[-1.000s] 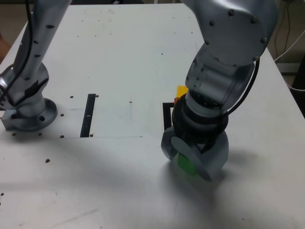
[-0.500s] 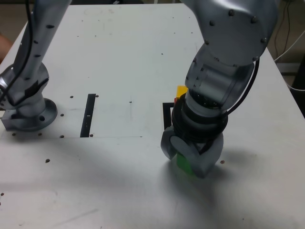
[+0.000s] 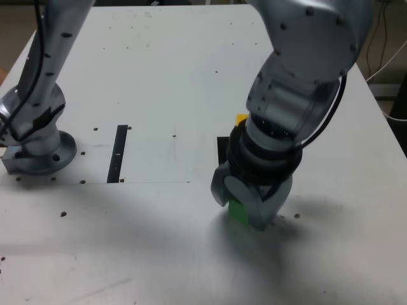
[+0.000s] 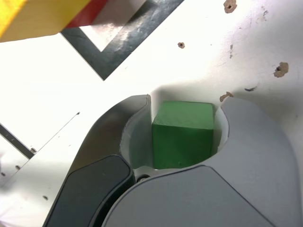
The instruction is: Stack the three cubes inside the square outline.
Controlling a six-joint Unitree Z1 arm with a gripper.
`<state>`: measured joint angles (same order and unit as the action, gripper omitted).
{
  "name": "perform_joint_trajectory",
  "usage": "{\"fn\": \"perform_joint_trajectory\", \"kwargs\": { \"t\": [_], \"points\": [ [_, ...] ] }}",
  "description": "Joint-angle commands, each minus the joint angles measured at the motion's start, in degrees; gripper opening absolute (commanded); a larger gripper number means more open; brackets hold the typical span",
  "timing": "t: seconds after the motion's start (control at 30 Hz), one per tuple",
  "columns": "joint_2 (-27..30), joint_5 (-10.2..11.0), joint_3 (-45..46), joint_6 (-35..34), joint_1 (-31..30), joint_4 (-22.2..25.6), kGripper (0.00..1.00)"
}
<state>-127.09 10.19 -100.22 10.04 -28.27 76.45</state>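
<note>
1. In the exterior view, the gripper [image 3: 247, 204] is low on the white table [image 3: 159, 63], a little right of the frame's centre and in its lower half. Its jaws are closed around the green cube [image 3: 238, 210], of which only a small green patch shows between the grey parts.
2. In the wrist view, the green cube [image 4: 182, 134] sits in the middle of the frame, between the two curved grey jaws of the gripper [image 4: 183, 137]. Each jaw is against one side of the cube or very close to it; I cannot tell if the cube is lifted or rests on the table.
3. Just behind the gripper in the exterior view, a part of the square outline [image 3: 222, 152] is seen as a black corner; the arm [image 3: 299, 82] hides the rest. In the wrist view the outline [image 4: 118, 49] is in the upper left, apart from the green cube, which is outside it.
4. The yellow cube [image 3: 241, 119] shows as a small patch beside the arm, above the outline. In the wrist view the yellow cube [image 4: 38, 16] is on top of the red cube [image 4: 92, 10], in the upper left corner, at the outline.
5. Further to the exterior view's left, a thin black strip [image 3: 119, 153] lies on the table, and the arm's base [image 3: 38, 149] stands at the left edge.
</note>
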Motion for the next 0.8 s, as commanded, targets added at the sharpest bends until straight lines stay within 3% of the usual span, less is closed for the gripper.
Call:
{"fn": "perform_joint_trajectory", "kwargs": {
  "t": [0.0, 0.4, 0.77],
  "points": [
    [1.63, 0.24, -0.82, -0.24, 0.06, 1.72, 0.33],
    [6.97, 1.33, -7.41, -0.46, 0.86, 11.61, 0.33],
    [9.56, 1.33, -9.36, 0.73, 5.9, 14.64, 0.33]
  ]
}}
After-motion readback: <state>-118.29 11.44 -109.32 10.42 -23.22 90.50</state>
